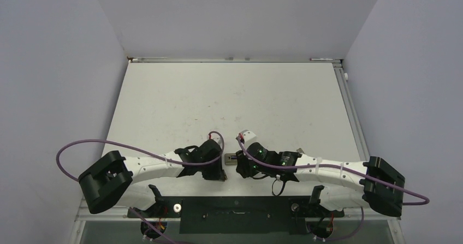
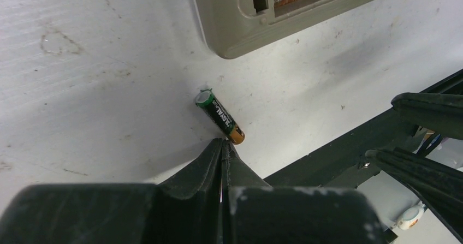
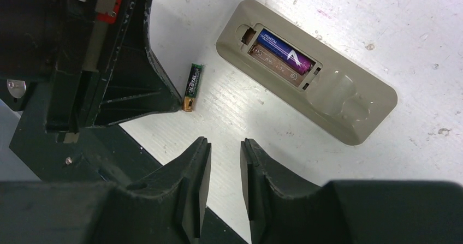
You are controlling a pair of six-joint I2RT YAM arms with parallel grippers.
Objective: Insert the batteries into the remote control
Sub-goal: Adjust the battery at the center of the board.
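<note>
The remote control [image 3: 349, 105] lies back up on the white table. Its battery recess is open and holds one purple-blue battery [image 3: 284, 50]; the slot beside it is empty. A second battery [image 3: 192, 85], dark green-black with a gold end, lies loose on the table left of the remote; it also shows in the left wrist view [image 2: 219, 115]. My left gripper [image 2: 223, 142] is shut and empty, its tips right at the loose battery's gold end. My right gripper [image 3: 225, 143] is open and empty, just near of the remote. From above, the remote [image 1: 230, 158] lies between both grippers.
The black mounting plate [image 1: 235, 211] runs along the table's near edge, close to both grippers. A small grey piece [image 1: 299, 150] lies on the table right of the right arm's wrist. Grey walls enclose the table on three sides.
</note>
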